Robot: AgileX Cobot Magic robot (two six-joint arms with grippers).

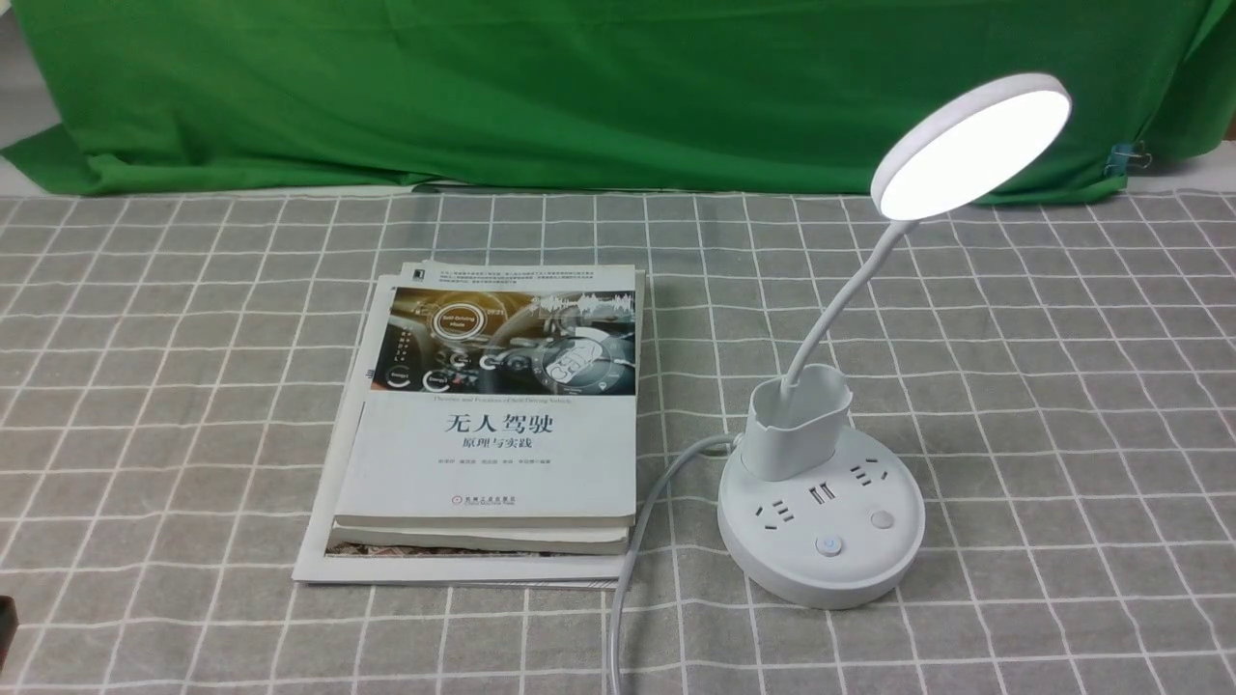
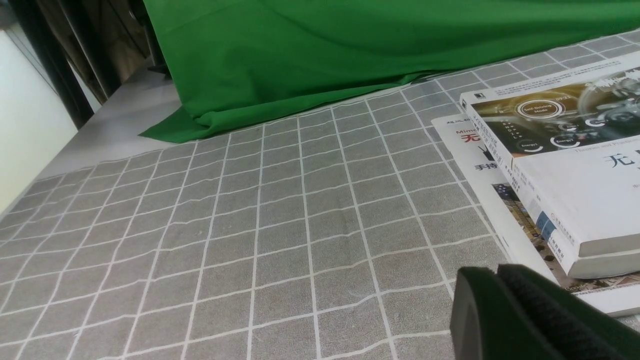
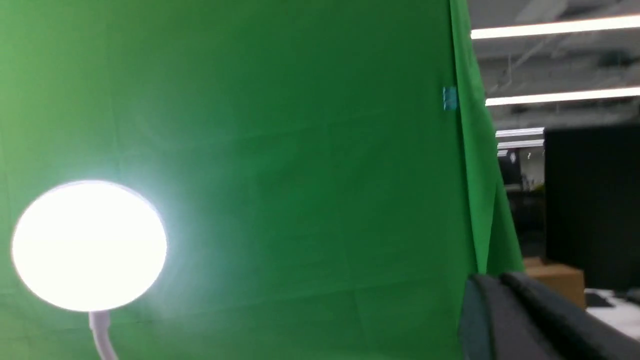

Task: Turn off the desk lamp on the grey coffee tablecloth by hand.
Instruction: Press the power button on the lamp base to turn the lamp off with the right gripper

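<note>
The white desk lamp (image 1: 821,521) stands on the grey coffee tablecloth (image 1: 1062,386) at the right. Its disc head (image 1: 970,145) is lit and tilted on the bent neck. Two buttons (image 1: 828,545) sit at the front of the round base, and the pen cup is empty. My left gripper (image 2: 495,272) is shut and empty, well above the cloth beside the books. My right gripper (image 3: 492,280) is shut and empty, held in the air, with the glowing lamp head (image 3: 89,245) in its view. Neither gripper's fingers show in the front view.
A stack of books (image 1: 492,425) lies left of the lamp; it also shows in the left wrist view (image 2: 560,165). The lamp's white cord (image 1: 637,541) runs between books and base toward the front edge. A green backdrop cloth (image 1: 579,87) hangs behind. A dark part (image 1: 6,627) shows at the left edge.
</note>
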